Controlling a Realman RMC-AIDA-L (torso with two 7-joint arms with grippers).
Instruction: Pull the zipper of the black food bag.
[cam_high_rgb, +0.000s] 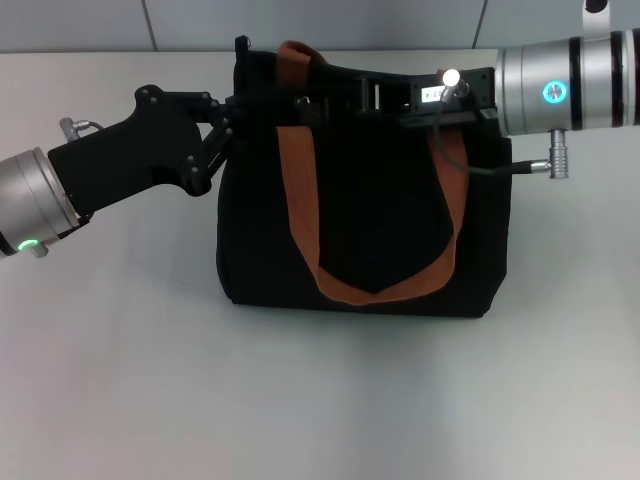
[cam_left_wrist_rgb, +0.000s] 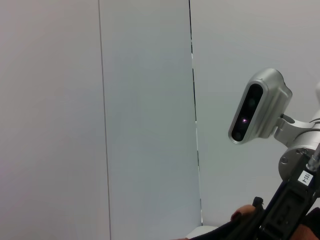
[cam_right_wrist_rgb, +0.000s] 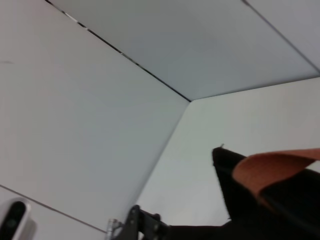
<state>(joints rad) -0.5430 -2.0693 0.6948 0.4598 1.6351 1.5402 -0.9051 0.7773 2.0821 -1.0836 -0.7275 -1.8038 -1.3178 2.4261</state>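
1. Head view shows the bag (cam_high_rgb: 365, 215) in the middle of the frame, standing on a white table (cam_high_rgb: 320, 400).
2. It is black and boxy. An orange strap (cam_high_rgb: 300, 200) loops down its front like a big U.
3. The left gripper (cam_high_rgb: 262, 108) comes in from the left side of the frame. It reaches the upper left corner of the bag, at the top edge.
4. Its fingers sit against dark cloth there, and they are almost together.
5. The right gripper (cam_high_rgb: 365, 98) comes in from the upper right of the frame. It lies along the top edge of the bag, near the middle.
6. Its tips are black on black, so I cannot tell if they pinch anything.
7. The zipper is on the top edge, but I cannot pick out its little pull in any view.
8. A small light (cam_high_rgb: 451, 76) glows on the right arm, above the upper right of the bag.
9. A thin cable (cam_high_rgb: 470, 165) hangs from that arm down over the bag's right side.
10. The left wrist view mostly shows a grey wall (cam_left_wrist_rgb: 100, 100). A silver camera (cam_left_wrist_rgb: 257, 107) on the other arm sits at the right of the frame.
11. The right wrist view shows a corner of the bag (cam_right_wrist_rgb: 235, 185) and a bit of strap (cam_right_wrist_rgb: 272, 167) at the lower right.
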